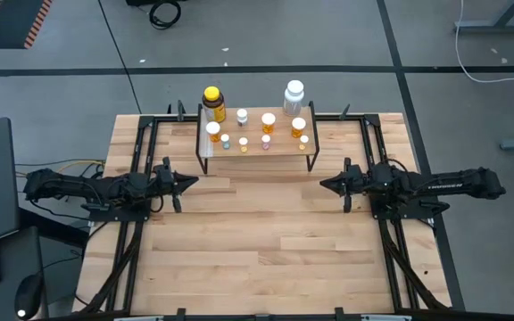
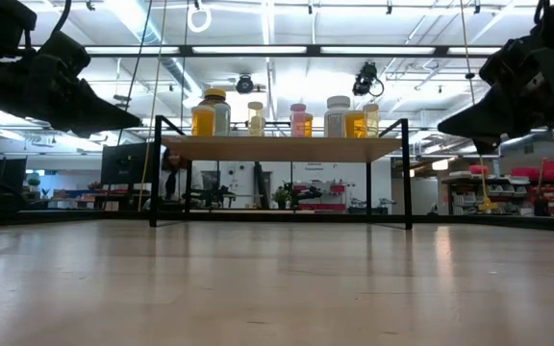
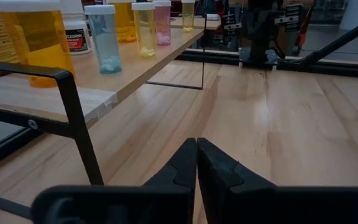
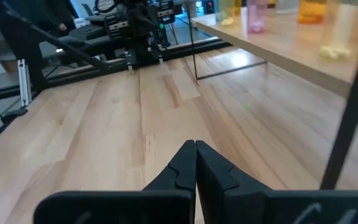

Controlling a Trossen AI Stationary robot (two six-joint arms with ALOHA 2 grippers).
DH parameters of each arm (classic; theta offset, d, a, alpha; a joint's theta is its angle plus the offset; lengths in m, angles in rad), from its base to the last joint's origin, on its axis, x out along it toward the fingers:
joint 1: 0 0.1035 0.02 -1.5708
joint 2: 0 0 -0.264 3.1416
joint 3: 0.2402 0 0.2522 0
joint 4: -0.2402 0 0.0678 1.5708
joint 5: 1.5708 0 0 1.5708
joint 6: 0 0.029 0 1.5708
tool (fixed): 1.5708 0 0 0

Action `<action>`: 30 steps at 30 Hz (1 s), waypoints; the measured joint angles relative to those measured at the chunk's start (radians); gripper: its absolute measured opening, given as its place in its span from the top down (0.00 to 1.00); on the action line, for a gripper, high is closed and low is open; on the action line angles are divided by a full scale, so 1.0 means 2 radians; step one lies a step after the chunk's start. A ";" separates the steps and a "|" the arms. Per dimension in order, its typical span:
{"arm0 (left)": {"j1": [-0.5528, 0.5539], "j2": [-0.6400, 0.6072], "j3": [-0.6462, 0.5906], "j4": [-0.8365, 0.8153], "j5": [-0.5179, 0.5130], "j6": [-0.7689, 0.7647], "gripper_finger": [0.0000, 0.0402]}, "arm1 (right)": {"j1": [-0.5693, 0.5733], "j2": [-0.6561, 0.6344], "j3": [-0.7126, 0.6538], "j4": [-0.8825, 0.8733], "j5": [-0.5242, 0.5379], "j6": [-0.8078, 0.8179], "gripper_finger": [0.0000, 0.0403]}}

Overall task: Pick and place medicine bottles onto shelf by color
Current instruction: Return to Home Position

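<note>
L pincer (image 3: 196, 143) closed; btls (image 1: 268, 120) upright

Table (image 1: 266, 241): pale blond wood in long narrow strips, tone shifting from strip to strip

Shelf (image 1: 257, 153): same light wood on top, thin black metal legs

Shelf, far left corner: big bottle (image 1: 212, 102), yellow cap, dark brown shoulder, yellow label

Shelf, far right corner: big clear bottle (image 1: 294, 94), white cap

Orange vials (image 1: 268, 122): clear orange walls, white caps

Along the shelf's near edge: teal vial (image 3: 102, 37), pale blue-green, white cap, white pills at the bottom; yellow vial (image 3: 143, 28), clear yellow; pink vial (image 3: 162, 22), clear pink

Left gripper (image 3: 196, 144) and right gripper (image 4: 195, 144): matte black

Floor (image 1: 328, 36): grey, crossed by black lines; striped tape (image 1: 32, 22) with orange diagonal stripes
</note>
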 joint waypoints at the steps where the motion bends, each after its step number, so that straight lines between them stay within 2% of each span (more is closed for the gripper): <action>1: 0.000 0.000 0.000 0.000 0.000 -0.003 0.96 | 0.000 -0.012 0.000 -0.017 0.004 0.009 0.98; 7: 0.000 0.000 0.000 -0.001 0.000 -0.010 0.97 | 0.000 -0.043 0.000 -0.031 0.008 0.027 0.96; 17: 0.000 0.000 0.000 -0.002 0.000 -0.010 0.94 | 0.008 -0.011 0.000 -0.033 -0.001 0.036 0.98; 24: 0.000 0.000 0.000 0.000 0.000 -0.010 0.97 | 0.024 -0.008 0.000 -0.034 -0.004 0.030 0.95; 30: 0.000 0.000 0.003 0.006 0.000 -0.010 0.96 | 0.025 -0.009 0.000 -0.025 -0.003 0.018 0.97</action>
